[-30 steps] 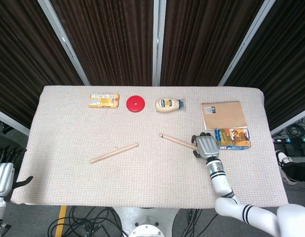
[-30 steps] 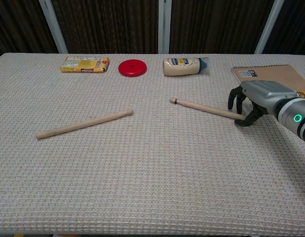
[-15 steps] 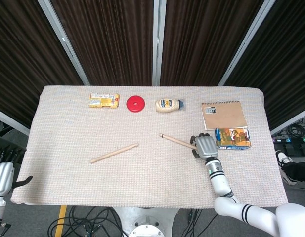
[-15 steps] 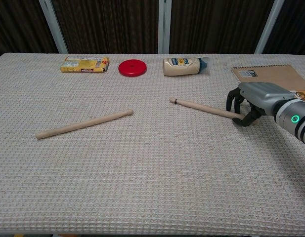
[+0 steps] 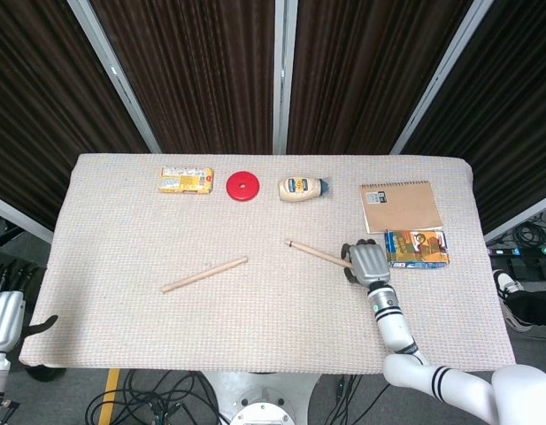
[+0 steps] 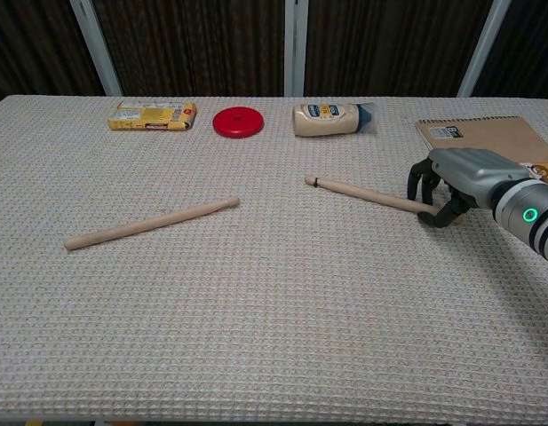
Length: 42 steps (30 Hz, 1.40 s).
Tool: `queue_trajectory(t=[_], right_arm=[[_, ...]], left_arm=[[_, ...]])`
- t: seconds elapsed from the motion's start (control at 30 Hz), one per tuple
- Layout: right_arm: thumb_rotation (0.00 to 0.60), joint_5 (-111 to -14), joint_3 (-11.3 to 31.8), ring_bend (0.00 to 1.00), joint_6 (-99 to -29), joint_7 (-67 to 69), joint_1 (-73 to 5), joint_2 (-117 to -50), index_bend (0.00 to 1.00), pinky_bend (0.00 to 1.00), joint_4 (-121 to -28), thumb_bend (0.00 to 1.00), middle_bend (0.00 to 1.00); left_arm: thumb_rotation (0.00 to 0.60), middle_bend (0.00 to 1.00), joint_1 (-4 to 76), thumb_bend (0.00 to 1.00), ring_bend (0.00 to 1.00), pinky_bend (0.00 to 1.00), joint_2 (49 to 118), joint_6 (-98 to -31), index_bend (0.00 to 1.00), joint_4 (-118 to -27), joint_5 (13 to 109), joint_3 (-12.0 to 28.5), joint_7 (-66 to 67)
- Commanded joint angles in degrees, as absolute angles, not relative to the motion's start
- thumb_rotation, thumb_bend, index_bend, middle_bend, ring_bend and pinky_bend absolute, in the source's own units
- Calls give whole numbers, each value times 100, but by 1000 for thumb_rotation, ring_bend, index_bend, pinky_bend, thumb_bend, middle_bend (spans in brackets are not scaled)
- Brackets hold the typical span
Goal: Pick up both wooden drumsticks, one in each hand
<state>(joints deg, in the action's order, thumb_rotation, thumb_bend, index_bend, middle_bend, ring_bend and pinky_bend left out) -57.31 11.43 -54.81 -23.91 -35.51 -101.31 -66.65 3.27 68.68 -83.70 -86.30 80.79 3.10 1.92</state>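
Note:
Two wooden drumsticks lie flat on the beige cloth. The left drumstick (image 5: 204,274) (image 6: 151,223) lies at mid-left with nothing touching it. The right drumstick (image 5: 315,253) (image 6: 362,193) slants toward the right, and its thick end runs under my right hand (image 5: 368,261) (image 6: 469,173). That hand arches over the stick's end, with fingers on the far side and thumb on the near side, still apart; the stick rests on the cloth. My left hand (image 5: 5,310) hangs off the table's front left corner with fingers spread, empty, and shows only in the head view.
Along the far edge lie a yellow packet (image 5: 186,180), a red disc (image 5: 242,186) and a mayonnaise bottle (image 5: 301,188) on its side. A spiral notebook (image 5: 401,206) and a colourful small box (image 5: 417,247) lie just right of my right hand.
My right hand has crept slightly left along the right drumstick's end. Both sticks lie where they were, and the left hand has barely moved.

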Motion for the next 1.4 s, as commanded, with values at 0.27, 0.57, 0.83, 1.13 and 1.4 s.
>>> queue_trajectory(t=[0.27,0.57,0.83,1.13,1.4], right_arm=[[600,-5739,1141,299,-5436,-2371,-3583,-10169,463,245,-6582,303,535],[600,-5906,1106,345,-5460,-2310,-3602,-10071,534,246,-6666,568,547],[600,-6665,1038,349,-5771,-1736,-3469,-9236,542,246,-7325,709,552],[600,-7174,1202,355,-6254,-1058,-3236,-8128,553,246,-8321,717,554],[600,-7235,1246,357,-6442,-765,-3071,-7695,556,246,-8604,717,552]], left_arm=[[600,137,360,93,19,34,6854,-8289,206,-8638,8024,331,205],[600,137,534,93,19,34,6781,-8053,206,-8654,8016,379,255],[600,184,1160,93,157,66,6540,-7406,224,-9217,7881,691,678],[600,378,2128,102,552,402,7175,-6709,345,-9714,7141,1263,1565],[600,399,2759,104,635,527,8358,-6307,363,-9485,6044,1243,2792]])
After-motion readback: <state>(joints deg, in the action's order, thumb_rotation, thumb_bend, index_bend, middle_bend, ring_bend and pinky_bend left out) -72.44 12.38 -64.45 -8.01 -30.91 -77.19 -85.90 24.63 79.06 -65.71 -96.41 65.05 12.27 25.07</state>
